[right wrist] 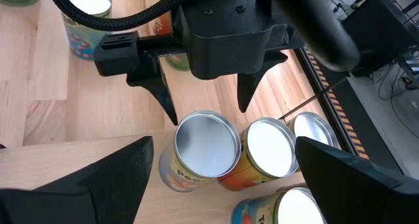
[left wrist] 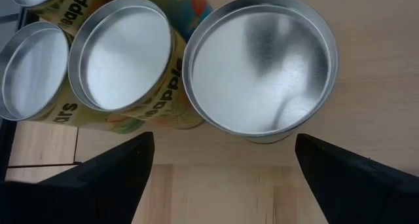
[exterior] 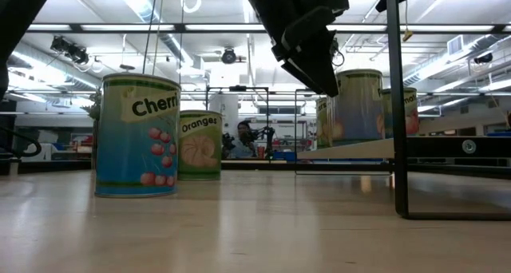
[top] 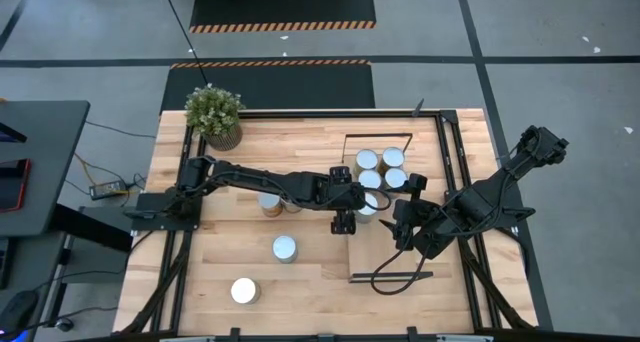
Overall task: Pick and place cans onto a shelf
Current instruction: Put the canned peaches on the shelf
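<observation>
Several cans stand upright on the shelf (top: 385, 257) at the table's right. The nearest of them, a silver-lidded can (left wrist: 262, 67), stands at the group's near end (top: 369, 203). My left gripper (top: 352, 202) hangs open just left of and above this can, and its fingers (right wrist: 167, 106) touch nothing. My right gripper (top: 403, 210) is open above the shelf, right of the same can. Four more cans stand on the tabletop: a cherries can (exterior: 136, 137), an oranges can (exterior: 200, 145) and two (top: 268, 204) partly under my left arm.
A potted plant (top: 213, 114) stands at the table's far left corner. A black wire frame (top: 395, 272) rises at the shelf's near end, and a black post (exterior: 397, 97) shows in the low view. Open tabletop lies near the front edge, left of the shelf.
</observation>
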